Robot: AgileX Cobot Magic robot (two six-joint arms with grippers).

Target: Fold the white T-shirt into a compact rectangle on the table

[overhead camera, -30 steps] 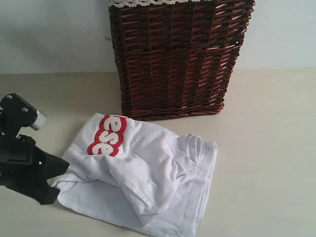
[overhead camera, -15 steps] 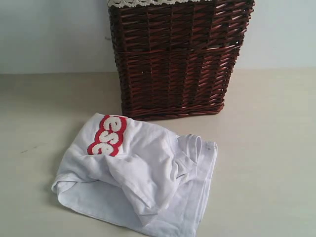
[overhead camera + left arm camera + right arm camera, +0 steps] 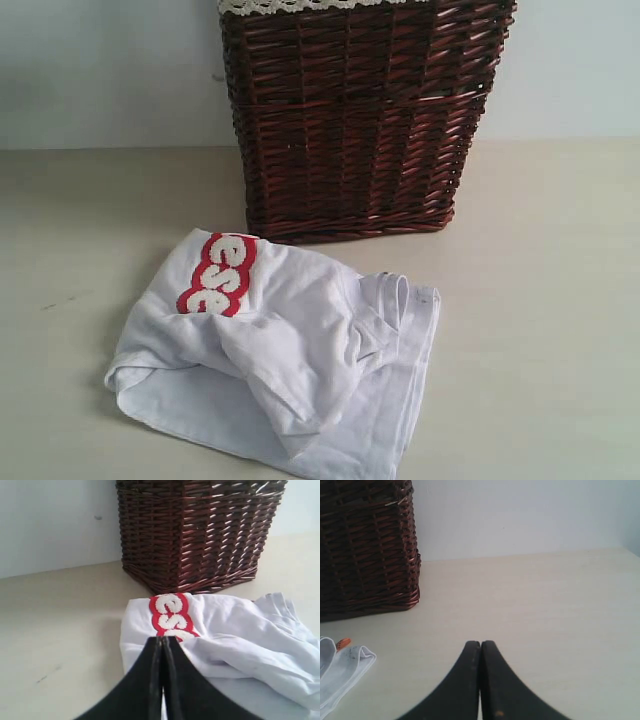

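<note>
The white T-shirt (image 3: 290,360) lies crumpled and partly folded on the table (image 3: 540,300), its red-outlined letters (image 3: 218,273) facing up near the basket. Neither arm shows in the exterior view. In the left wrist view my left gripper (image 3: 162,639) is shut with nothing between its fingers, held back from the T-shirt (image 3: 235,640) and pointing toward it. My right gripper (image 3: 480,643) is shut and empty above bare table (image 3: 545,605), with a corner of the T-shirt (image 3: 342,667) and its orange tag (image 3: 342,642) off to one side.
A tall dark wicker basket (image 3: 355,115) with white lace trim (image 3: 300,5) stands behind the shirt, against the pale wall (image 3: 100,70). It also shows in the left wrist view as the basket (image 3: 200,530) and in the right wrist view as the basket (image 3: 367,545).
The left arm, which was at the shirt's left edge a second ago, has withdrawn out of the exterior view. The shirt lies as before.
</note>
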